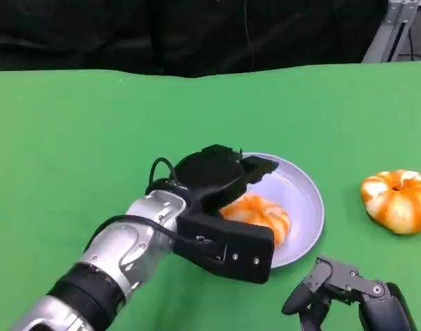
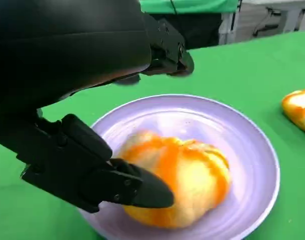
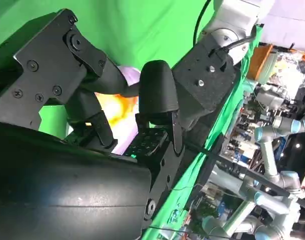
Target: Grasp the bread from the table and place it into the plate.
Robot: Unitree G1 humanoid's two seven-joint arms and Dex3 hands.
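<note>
An orange-and-white bread roll point(image 1: 262, 212) lies inside the lilac plate point(image 1: 300, 193). My left hand point(image 1: 210, 183) hovers over the plate's left side. In the left wrist view the roll point(image 2: 187, 175) rests on the plate point(image 2: 252, 145); my left hand point(image 2: 77, 60) has its thumb point(image 2: 137, 187) at the roll's near edge, while the other fingers point(image 2: 165, 50) are raised well clear of it. My right hand point(image 1: 348, 293) sits low near the table's front edge, holding nothing. The right wrist view looks past my right hand point(image 3: 152, 115) at the roll point(image 3: 115, 107).
A second orange-and-white roll point(image 1: 398, 200) lies on the green table to the right of the plate, also at the edge of the left wrist view point(image 2: 300, 107). A dark backdrop runs behind the table's far edge.
</note>
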